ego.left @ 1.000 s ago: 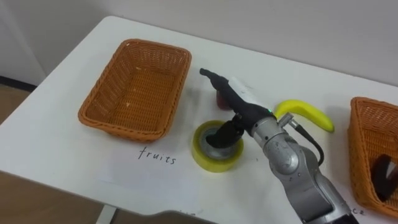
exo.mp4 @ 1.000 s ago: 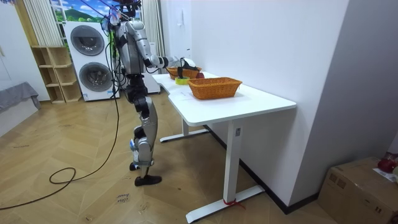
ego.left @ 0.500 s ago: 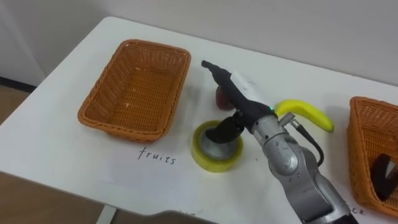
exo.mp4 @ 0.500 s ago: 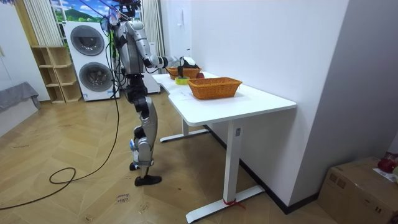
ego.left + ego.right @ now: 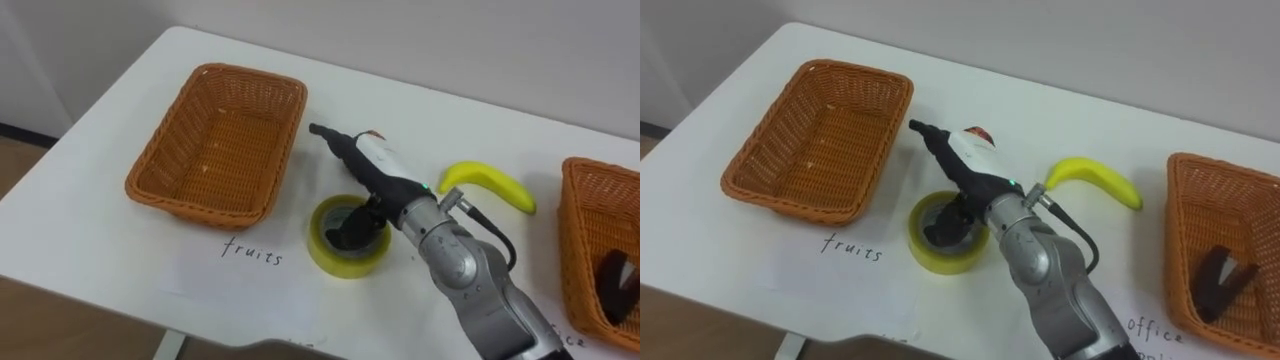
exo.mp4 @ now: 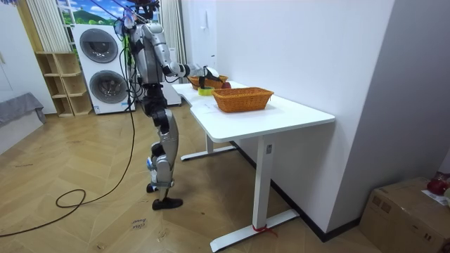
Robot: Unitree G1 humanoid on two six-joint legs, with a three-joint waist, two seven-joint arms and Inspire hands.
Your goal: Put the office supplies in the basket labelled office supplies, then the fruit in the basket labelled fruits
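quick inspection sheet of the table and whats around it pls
surface: white table, bare apart from the job's things
job's things: yellow tape roll lying flat mid-table; banana on the table to its right; red fruit behind the hand, mostly hidden; left basket empty; right basket holds a dark item
clutter: nothing seen
hands: right hand over the tape roll, reaching into its hole; gripper open, holding nothing
cables: nothing seen on the table
surroundings: room view shows washing machines, a shelf unit and a cardboard box on a wood floor
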